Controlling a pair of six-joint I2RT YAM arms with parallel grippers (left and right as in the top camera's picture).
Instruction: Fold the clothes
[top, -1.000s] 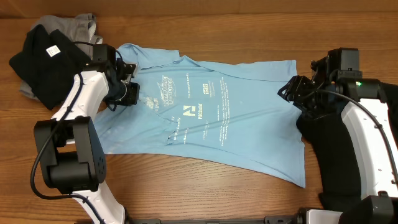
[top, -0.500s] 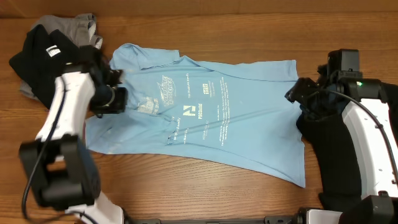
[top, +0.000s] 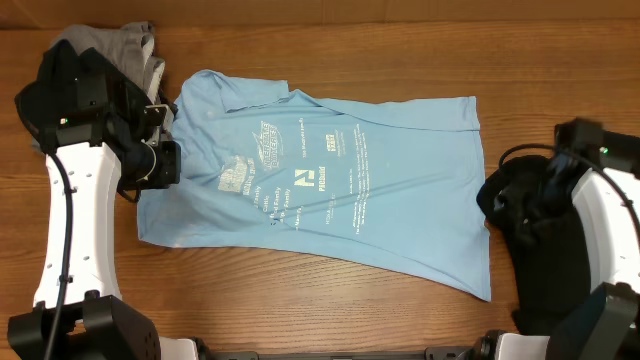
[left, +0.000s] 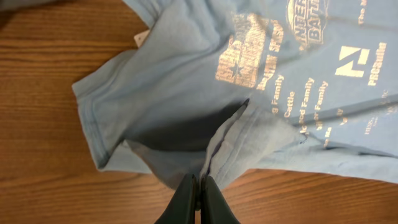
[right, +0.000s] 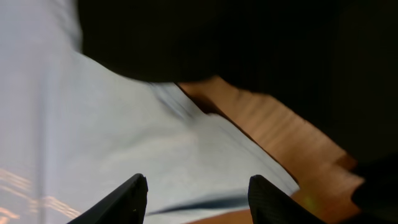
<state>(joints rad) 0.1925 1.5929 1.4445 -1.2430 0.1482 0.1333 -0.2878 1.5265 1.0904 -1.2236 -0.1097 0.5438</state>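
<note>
The light blue T-shirt (top: 340, 190) with printed lettering lies spread across the middle of the wooden table. At its left edge my left gripper (top: 168, 165) is shut on a raised fold of the blue cloth (left: 186, 81); in the left wrist view the ridge of fabric runs straight into the closed fingertips (left: 198, 186). My right gripper (right: 198, 186) stands open just above the shirt's right edge (right: 124, 112), with nothing between its fingers. The right arm (top: 610, 200) reaches over a black garment (top: 540, 260) at the right.
A black T-shirt (top: 60, 90) and a grey one (top: 130, 40) lie heaped at the back left, beside the left arm. The black garment (right: 217, 37) fills the top of the right wrist view. Bare wood (top: 300, 300) runs along the front edge.
My left gripper has moved left, dragging the shirt's left side with it. The right arm has drawn back to the right, off the shirt's right edge.
</note>
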